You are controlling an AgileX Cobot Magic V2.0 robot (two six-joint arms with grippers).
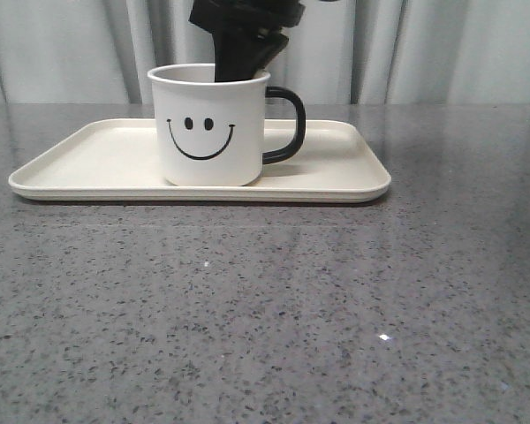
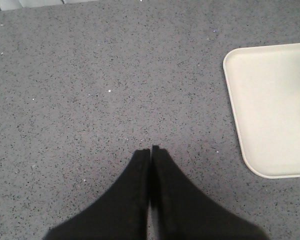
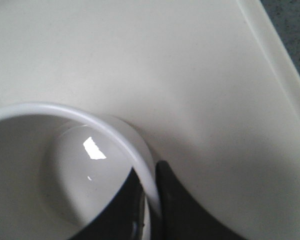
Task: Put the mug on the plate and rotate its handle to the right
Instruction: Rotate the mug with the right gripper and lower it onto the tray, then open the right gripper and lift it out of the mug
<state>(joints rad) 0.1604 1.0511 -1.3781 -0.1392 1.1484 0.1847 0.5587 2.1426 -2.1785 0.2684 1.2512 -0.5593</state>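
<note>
Gripping the mug (image 1: 210,132) by its rim, my right gripper (image 3: 151,212) has one finger inside and one outside the wall. It stands upright on the plate (image 1: 336,168), handle (image 1: 287,124) pointing right. My left gripper (image 2: 151,150) hangs pressed together over the table (image 2: 90,75).

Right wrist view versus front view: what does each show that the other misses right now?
Only the right wrist view shows the right gripper straddling the mug wall, one finger inside, one outside, plus the mug's empty interior. Only the front view shows the smiley face and the handle pointing right. Both show the mug standing on the plate.
</note>
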